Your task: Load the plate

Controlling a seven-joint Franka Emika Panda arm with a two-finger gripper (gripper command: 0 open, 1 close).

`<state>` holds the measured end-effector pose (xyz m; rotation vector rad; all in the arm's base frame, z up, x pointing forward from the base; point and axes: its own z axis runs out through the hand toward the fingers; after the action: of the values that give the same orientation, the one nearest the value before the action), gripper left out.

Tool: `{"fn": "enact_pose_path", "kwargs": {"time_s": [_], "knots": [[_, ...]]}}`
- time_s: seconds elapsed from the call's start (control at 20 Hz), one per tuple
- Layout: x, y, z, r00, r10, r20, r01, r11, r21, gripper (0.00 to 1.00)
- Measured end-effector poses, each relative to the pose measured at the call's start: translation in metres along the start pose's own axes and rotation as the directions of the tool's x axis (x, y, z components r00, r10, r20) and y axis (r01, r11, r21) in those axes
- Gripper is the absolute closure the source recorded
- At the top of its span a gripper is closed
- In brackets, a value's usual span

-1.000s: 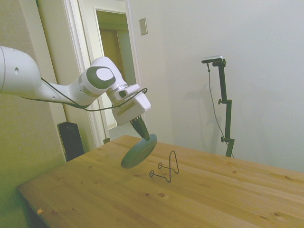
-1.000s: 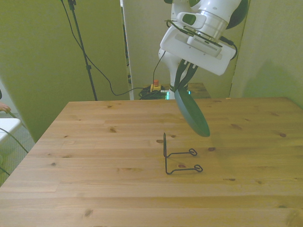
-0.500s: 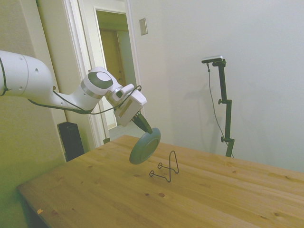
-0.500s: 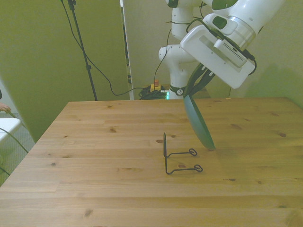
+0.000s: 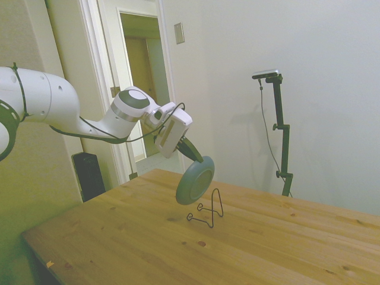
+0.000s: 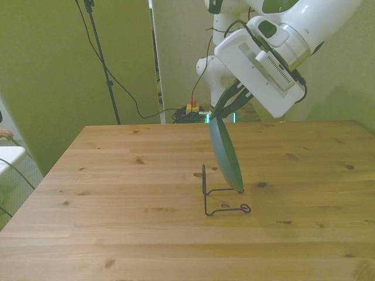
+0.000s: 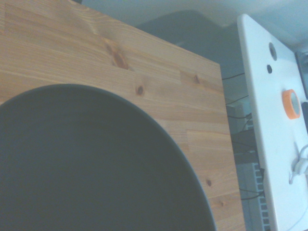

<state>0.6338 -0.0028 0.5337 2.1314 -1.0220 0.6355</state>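
Plate (image 5: 195, 180): dark green, tilted on edge, gripped at its rim by the jaws. Wire stand (image 6: 220, 193) just below, unloaded; seating remains.

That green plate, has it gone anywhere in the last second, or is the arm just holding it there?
The gripper, clamped on the rim throughout, carried the dark green plate toward the front view's left and turned it closer to upright; it now hangs on edge above the black wire stand. The stand has not shifted on the wooden table.

Plate (image 5: 195, 180) dark green, matte. Wire stand (image 6: 220, 196) black. Table (image 6: 117, 205) pale knotty pine. Arm (image 5: 53, 107) white.
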Motion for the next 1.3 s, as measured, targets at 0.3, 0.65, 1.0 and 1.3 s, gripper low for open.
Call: {"fn": "enact_pose_path", "kwargs": {"time_s": [0.3, 0.65, 1.0, 1.3], "knots": [[-0.01, -0.009, 0.012, 0.998, -0.039, -0.049, 0.037, 0.999, -0.038, 1.0], [-0.026, -0.015, 0.025, 0.997, -0.044, -0.063, 0.041, 0.998, -0.055, 1.0], [-0.034, -0.027, 0.031, 0.998, -0.039, -0.058, 0.036, 0.998, -0.057, 1.0], [-0.035, -0.036, 0.028, 0.997, -0.04, -0.063, 0.037, 0.998, -0.044, 0.0]]}}
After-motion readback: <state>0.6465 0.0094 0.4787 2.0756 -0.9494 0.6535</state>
